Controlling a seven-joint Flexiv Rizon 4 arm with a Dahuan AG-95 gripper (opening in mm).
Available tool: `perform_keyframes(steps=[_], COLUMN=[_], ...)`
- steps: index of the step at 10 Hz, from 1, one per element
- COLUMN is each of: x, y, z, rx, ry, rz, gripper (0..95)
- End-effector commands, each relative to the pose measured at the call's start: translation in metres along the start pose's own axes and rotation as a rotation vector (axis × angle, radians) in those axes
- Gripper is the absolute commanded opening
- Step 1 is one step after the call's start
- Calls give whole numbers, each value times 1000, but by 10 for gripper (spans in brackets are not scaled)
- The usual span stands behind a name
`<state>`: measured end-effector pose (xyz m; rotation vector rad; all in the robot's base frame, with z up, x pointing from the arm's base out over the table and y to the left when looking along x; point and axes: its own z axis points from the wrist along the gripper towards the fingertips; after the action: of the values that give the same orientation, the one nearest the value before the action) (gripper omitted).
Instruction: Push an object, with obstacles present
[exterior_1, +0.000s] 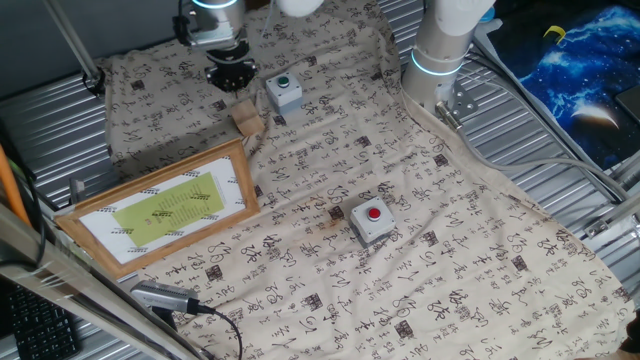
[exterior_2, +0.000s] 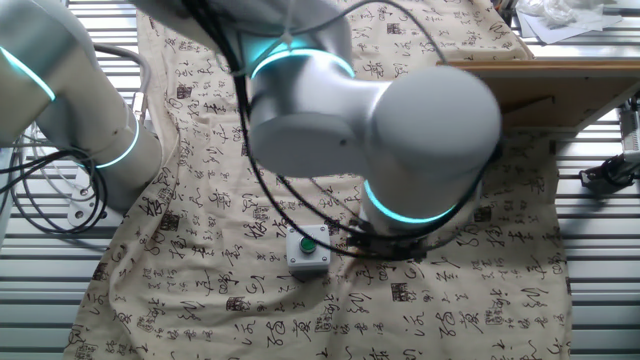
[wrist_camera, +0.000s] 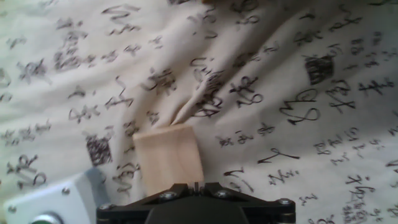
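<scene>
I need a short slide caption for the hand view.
End effector right behind the wooden block on the printed cloth.

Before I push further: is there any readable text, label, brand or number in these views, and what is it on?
Tablecloth: covered in black calligraphy-style characters, too stylised and blurred to read.
Framed picture: rows of fine print on the yellow-green panel, too small to read.
Wooden block: no markings.
Green-button box and red-button box: no legible labels.
No brand names or numbers readable anywhere.
</scene>
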<state>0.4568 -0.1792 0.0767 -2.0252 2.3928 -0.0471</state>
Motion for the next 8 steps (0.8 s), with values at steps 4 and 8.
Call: perform_keyframes(steps=[4, 8], x=[4, 2], y=[3, 1], z=[16, 24], rx=[21, 36], ry=[-13, -45], rz=[-24, -95], gripper=[0, 0])
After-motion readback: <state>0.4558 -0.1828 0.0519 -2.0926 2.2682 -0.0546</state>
